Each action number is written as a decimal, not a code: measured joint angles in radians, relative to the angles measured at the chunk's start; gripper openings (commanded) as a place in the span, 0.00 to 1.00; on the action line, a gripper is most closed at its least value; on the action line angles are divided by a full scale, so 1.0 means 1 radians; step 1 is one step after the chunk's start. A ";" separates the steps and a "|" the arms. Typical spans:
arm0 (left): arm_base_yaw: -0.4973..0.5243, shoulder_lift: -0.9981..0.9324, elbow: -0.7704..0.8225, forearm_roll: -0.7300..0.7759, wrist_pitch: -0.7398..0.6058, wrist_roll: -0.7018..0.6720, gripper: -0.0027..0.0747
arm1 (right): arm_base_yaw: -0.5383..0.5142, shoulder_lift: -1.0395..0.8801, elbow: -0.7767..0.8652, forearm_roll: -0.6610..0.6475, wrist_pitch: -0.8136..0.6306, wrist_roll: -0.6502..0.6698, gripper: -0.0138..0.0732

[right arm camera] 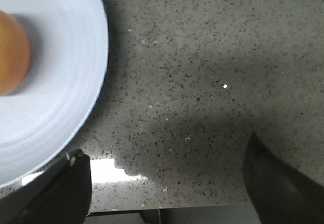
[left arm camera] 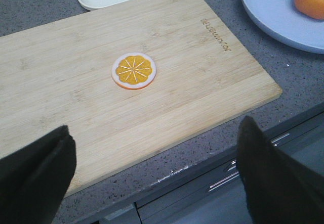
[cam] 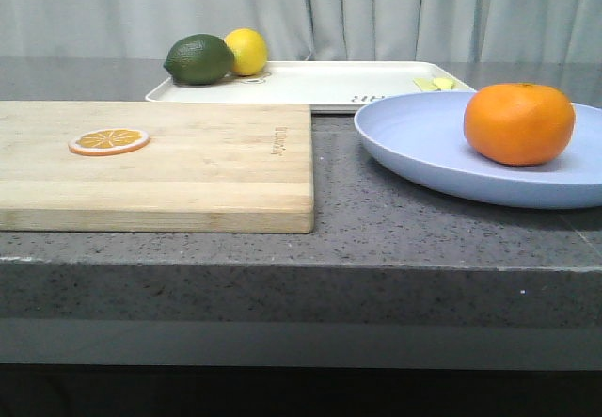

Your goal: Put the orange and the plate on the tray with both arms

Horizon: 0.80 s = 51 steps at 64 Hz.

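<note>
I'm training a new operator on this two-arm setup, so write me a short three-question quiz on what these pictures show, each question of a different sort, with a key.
1. True or false: the orange already sits on the tray.
2. Multiple choice: what lies on the cutting board? A) a lemon B) an orange slice C) an avocado
3. Fill in: both the left gripper and the right gripper have their jaws ____.

Key
1. False. It rests on the plate, which stands on the counter in front of the tray.
2. B. The orange slice is there; the lemon and avocado are on the tray.
3. Open, holding nothing.
</note>
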 measured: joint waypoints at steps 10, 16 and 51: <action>0.000 0.000 0.000 0.000 -0.008 0.000 0.83 | -0.127 0.112 -0.026 0.245 0.055 -0.159 0.87; 0.000 0.000 0.000 0.000 -0.015 0.000 0.83 | -0.155 0.164 -0.026 0.344 0.071 -0.212 0.87; 0.000 0.000 0.000 0.000 -0.021 0.000 0.83 | -0.155 0.346 -0.026 0.569 0.075 -0.247 0.86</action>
